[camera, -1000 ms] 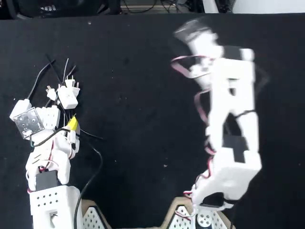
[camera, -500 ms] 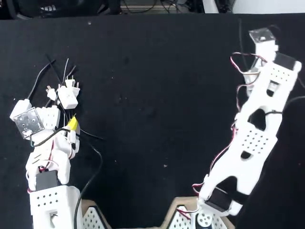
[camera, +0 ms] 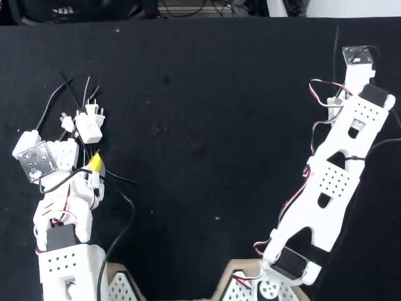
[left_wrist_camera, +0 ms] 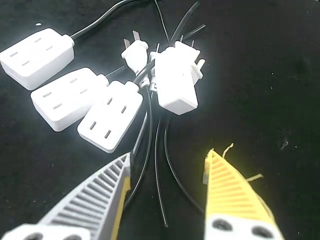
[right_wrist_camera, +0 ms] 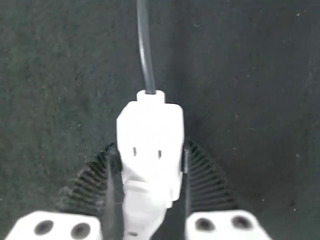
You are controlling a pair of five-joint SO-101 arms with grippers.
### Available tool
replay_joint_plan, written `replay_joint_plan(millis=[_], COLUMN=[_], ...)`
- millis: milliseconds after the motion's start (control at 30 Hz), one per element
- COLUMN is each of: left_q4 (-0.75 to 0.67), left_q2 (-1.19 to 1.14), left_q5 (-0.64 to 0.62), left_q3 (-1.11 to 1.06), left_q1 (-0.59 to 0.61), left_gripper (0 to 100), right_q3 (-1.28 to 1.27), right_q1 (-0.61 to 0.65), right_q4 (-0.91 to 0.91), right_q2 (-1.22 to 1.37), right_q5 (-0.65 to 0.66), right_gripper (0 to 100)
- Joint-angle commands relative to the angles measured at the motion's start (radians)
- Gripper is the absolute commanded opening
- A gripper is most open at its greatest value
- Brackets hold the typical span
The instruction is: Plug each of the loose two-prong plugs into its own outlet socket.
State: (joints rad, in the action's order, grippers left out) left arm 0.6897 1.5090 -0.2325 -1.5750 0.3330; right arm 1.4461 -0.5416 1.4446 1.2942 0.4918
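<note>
At the near edge of the black table (camera: 188, 125), the left arm (camera: 62, 207) sits folded low on its own side, while the right arm (camera: 332, 182) stretches long toward the far right corner. The left gripper (left_wrist_camera: 167, 155) hangs over the cloth with its jaws spread wide, one grey finger (left_wrist_camera: 100, 192) and one yellow finger (left_wrist_camera: 232, 190). They hold nothing, and a few black cords (left_wrist_camera: 157, 150) run through the gap between them. Just past its tips lie three white outlets side by side: the nearest socket (left_wrist_camera: 110, 115), the middle socket (left_wrist_camera: 67, 97) touching it, and the far socket (left_wrist_camera: 35, 57) a little apart. Each lies flat with two pairs of slots facing up. Beside the nearest socket rests a chunky plug block (left_wrist_camera: 175, 85), its prongs pointing away from the gripper, and a small plug (left_wrist_camera: 135, 52) lies just next to it, prongs bare, plugged into nothing. Out at the far right of the table, the right gripper (right_wrist_camera: 147, 149) has its dark ribbed jaws clamped on the sides of a fourth socket (right_wrist_camera: 149, 130). Its two slots face the wrist camera, and its cable (right_wrist_camera: 145, 50) leads straight away across the cloth.
</note>
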Motion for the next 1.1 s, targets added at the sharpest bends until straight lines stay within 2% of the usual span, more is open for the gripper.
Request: replay_joint_plan(millis=[0,67,267,433,533,800,967,1067], left_q4=[-0.003,-0.003,-0.003,-0.003,-0.003,-0.003,-0.003,-0.003], left_q2=[0.009,0.009,0.009,0.009,0.009,0.009,0.009,0.009], left_q5=[-0.006,-0.006,-0.006,-0.006,-0.006,0.000,0.000,0.000], left_q3=[0.045,0.045,0.045,0.045,0.045,0.042,0.041,0.041], left_q1=[0.002,0.002,0.002,0.002,0.002,-0.050,-0.044,-0.042], left_gripper=[23,23,23,23,23,23,23,23], right_q3=[0.053,0.070,0.234,0.214,0.223,0.223,0.145,-0.039], right_q1=[0.018,0.023,0.038,0.077,0.106,0.270,0.351,0.411], right_q4=[0.006,0.002,0.002,-0.011,-0.008,0.324,0.325,0.327], right_q2=[-0.018,-0.019,-0.024,-0.150,-0.251,-0.516,-0.641,-0.766], right_q5=[-0.008,-0.009,-0.009,-0.018,-0.083,-0.120,-0.207,-0.273], right_gripper=[22.5,25.3,25.4,25.4,25.4,25.4,25.4,25.4])
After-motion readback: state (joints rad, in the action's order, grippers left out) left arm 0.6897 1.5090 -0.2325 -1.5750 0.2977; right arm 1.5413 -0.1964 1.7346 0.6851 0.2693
